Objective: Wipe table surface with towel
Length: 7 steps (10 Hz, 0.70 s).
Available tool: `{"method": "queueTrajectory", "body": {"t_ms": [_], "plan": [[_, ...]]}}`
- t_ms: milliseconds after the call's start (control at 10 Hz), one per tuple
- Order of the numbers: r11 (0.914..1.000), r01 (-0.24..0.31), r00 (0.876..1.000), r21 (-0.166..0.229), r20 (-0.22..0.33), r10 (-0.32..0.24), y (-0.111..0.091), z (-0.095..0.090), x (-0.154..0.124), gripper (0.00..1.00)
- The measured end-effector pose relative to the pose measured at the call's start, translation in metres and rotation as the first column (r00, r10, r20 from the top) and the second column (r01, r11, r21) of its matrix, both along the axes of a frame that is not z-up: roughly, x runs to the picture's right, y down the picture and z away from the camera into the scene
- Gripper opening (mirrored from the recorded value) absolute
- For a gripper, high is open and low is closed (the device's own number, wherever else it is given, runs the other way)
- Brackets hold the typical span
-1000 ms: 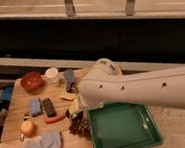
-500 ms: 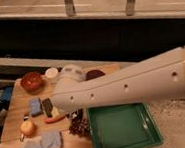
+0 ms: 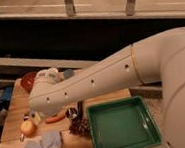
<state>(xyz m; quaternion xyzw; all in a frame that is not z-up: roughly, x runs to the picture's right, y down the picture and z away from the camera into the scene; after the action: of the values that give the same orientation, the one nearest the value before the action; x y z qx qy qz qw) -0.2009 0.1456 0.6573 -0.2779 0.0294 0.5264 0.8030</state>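
Observation:
The towel (image 3: pixel 43 144), a crumpled pale grey-blue cloth, lies loose on the table surface (image 3: pixel 11 120) near its front left corner. My white arm reaches in from the right and crosses over the middle of the light wooden top. Its rounded wrist end hangs above the left part of the table. The gripper (image 3: pixel 40 110) sits under that wrist, above and behind the towel, mostly hidden by the arm. It holds nothing and is apart from the towel.
A green plastic tray (image 3: pixel 143 133) fills the table's front right. A yellow-orange fruit (image 3: pixel 27 127), an orange stick-like item (image 3: pixel 56 119) and a dark grape cluster (image 3: pixel 80 126) lie near the towel. A red bowl (image 3: pixel 27 81) and a white cup (image 3: pixel 53 73) stand at the back left.
The arm has swung left across the table and now covers more of the items in the middle. The towel has not moved.

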Motion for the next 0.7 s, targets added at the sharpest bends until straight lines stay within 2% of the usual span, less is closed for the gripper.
{"method": "queueTrajectory", "body": {"t_ms": [200, 400, 700], "plan": [[0.9981, 0.026, 0.999, -0.055, 0.032, -0.025, 0.019, 0.004, -0.008, 0.78], [0.9927, 0.063, 0.995, -0.102, 0.081, -0.055, 0.039, -0.001, -0.018, 0.78], [0.9928, 0.062, 0.995, -0.103, 0.081, -0.053, 0.039, -0.001, -0.018, 0.78]]}}
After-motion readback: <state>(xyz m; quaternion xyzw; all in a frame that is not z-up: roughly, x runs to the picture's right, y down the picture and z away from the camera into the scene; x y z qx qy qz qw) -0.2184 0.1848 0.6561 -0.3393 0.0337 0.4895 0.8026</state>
